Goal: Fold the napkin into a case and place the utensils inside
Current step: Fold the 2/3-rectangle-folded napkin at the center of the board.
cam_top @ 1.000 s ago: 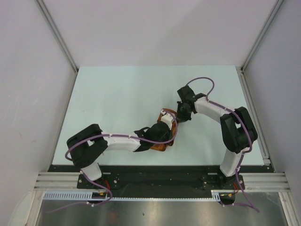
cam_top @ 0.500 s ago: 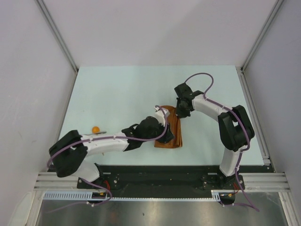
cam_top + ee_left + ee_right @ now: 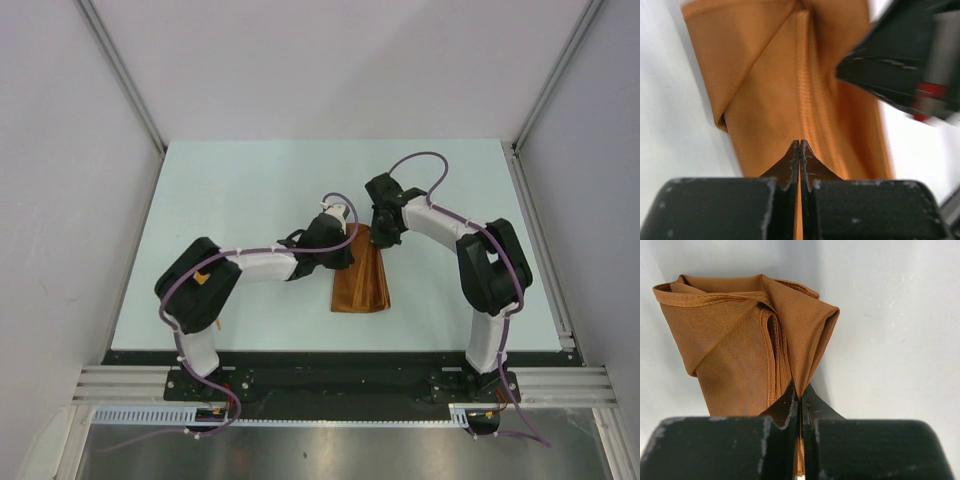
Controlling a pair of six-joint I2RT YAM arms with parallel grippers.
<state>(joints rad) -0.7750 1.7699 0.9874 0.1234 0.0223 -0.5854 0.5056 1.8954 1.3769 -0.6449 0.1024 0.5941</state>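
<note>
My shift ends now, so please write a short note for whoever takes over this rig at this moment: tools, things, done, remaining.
Left tool: shut and empty, moving above the napkin.
Right tool: shut on the napkin's far end.
Napkin: folded into a narrow layered strip on the table, between the arms.
Utensils: not clearly in view.
Done: the folding is well advanced.
To do: finish the case, put the utensils inside.
</note>
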